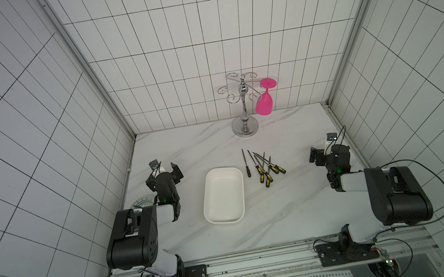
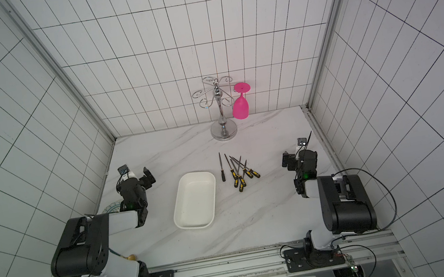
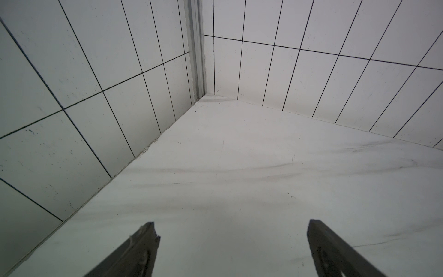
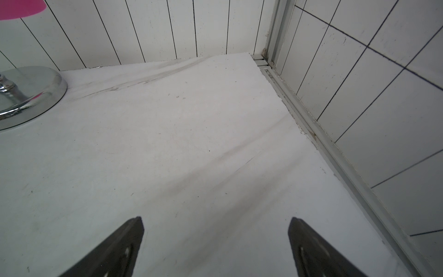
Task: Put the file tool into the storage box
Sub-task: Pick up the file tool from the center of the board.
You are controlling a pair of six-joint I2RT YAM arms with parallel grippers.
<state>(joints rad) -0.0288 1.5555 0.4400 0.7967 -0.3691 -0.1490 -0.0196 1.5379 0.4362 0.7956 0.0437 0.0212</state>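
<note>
The storage box (image 1: 223,196) (image 2: 194,200) is a white, shallow, empty tray lying in the middle of the marble table. Just to its right lie several file tools (image 1: 263,166) (image 2: 239,172) in a loose, crossed cluster. Most have black-and-yellow handles, and one with an all-black handle (image 1: 246,166) lies nearest the box. My left gripper (image 1: 163,171) (image 2: 134,178) (image 3: 231,223) hovers left of the box, open and empty. My right gripper (image 1: 330,152) (image 2: 300,157) (image 4: 215,219) hovers right of the files, also open and empty. Neither wrist view shows the files or the box.
A chrome glass rack (image 1: 243,111) (image 4: 28,93) stands at the back of the table with a pink glass (image 1: 265,101) hanging upside down from it. A small patterned plate (image 1: 141,203) peeks out under my left arm. Tiled walls close in three sides.
</note>
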